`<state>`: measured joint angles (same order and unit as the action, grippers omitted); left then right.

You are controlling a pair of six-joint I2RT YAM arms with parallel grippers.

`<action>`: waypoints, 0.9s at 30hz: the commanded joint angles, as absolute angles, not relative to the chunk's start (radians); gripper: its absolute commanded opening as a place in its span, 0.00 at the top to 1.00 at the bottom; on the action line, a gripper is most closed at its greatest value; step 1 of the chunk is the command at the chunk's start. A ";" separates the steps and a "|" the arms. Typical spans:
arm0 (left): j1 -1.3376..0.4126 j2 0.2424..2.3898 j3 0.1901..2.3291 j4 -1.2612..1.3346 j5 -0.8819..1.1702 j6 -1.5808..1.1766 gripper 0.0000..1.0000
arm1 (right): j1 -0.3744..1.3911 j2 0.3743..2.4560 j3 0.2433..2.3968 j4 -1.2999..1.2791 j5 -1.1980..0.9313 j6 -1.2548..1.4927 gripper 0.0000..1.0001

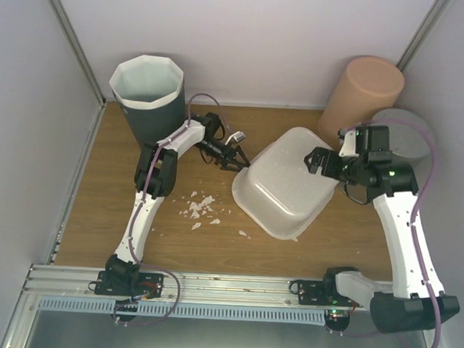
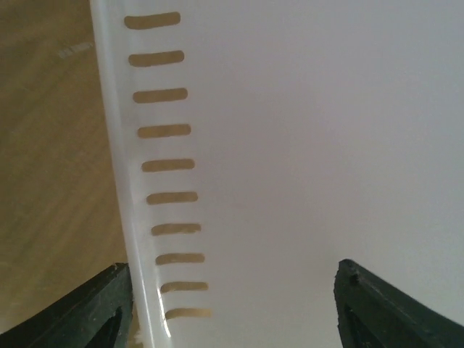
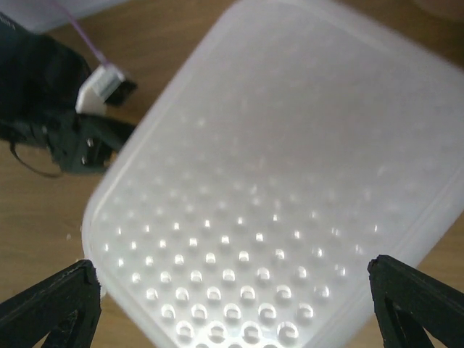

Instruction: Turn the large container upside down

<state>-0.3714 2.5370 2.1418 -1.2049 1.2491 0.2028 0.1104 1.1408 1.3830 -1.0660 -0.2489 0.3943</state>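
**Operator:** Where is the large container lying, and which way is it facing?

**Technician:** The white plastic tub (image 1: 289,188) is lying mid-desk (image 1: 99,214), and its dimpled base (image 3: 261,188) is facing upward. Its mouth is pointing down toward the desk. The overhead view is not showing whether the whole rim is sitting flat.

**Operator:** What are the grippers doing?

**Technician:** The left gripper (image 1: 240,163) is sitting at the tub's left edge. Its fingers are spread wide and are straddling the slotted rim (image 2: 163,163) without clamping it. The right gripper (image 1: 316,161) is hovering over the tub's base, and its fingers are also spread wide and carrying nothing.

**Operator:** How far along is the task?

**Technician:** The inversion is looking essentially complete. What is left appears to be confirming that the tub is resting level, then backing both grippers away from it.

**Operator:** Is anything else lying near the tub?

**Technician:** White scraps (image 1: 200,207) are lying on the desk just left of the tub. A dark bin (image 1: 147,93) is standing well behind and to the left of it.
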 commanded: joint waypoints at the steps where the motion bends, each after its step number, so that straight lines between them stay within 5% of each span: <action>1: -0.365 2.469 2.241 -1.180 1.077 0.235 0.22 | 0.153 1.087 1.299 -1.087 -0.280 0.407 0.00; 4: -0.370 2.456 2.299 -1.146 0.935 0.246 0.14 | 0.191 1.069 1.252 -1.088 -0.277 0.429 0.00; 14: -0.375 2.435 2.449 -1.029 0.734 0.194 0.12 | 0.410 1.016 1.152 -1.121 -0.281 0.548 0.00; 27: -0.422 2.014 2.302 -0.855 0.485 0.278 0.12 | 0.865 1.046 0.989 -0.892 -0.285 0.869 0.00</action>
